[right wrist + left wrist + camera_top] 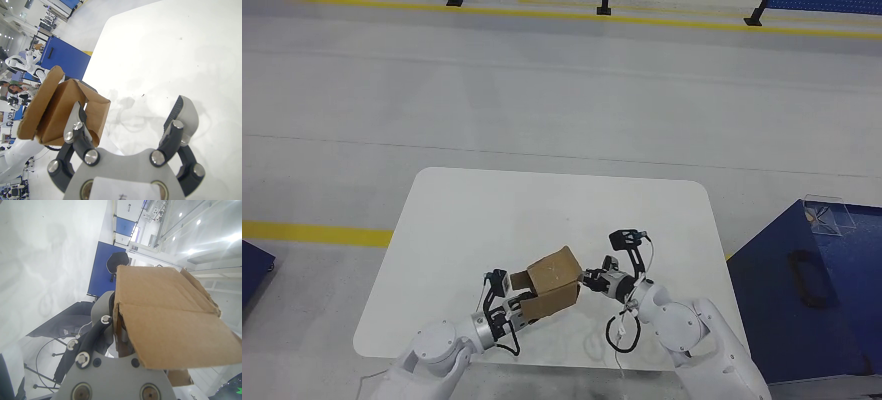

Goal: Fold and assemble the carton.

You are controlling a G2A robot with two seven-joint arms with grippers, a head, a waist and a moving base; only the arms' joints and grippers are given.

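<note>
The left claw (507, 298) sits at the near edge of a white surface (542, 205) with rounded corners. It is closed on the left end wall of the carton (552, 281), with one grey finger (102, 307) outside the wall. Its other finger is mostly hidden behind a flap.

The carton is a small box of plain brown corrugated card, partly formed and tilted. It is held over the near middle of the surface, between the two arms. Its top panel is creased across the middle and its torn edges are ragged. The right end is open, with loose flaps splayed outward and the hollow inside showing.

The right claw (130, 102) is just to the right of the carton. It is spread wide and grips nothing. One finger (78, 111) rests against the card at the open end, and the other hangs free over the bare surface.

Beyond the surface is a pale grey floor crossed by a yellow line (312, 234). A blue cabinet (822, 300) stands to the right of the surface.
</note>
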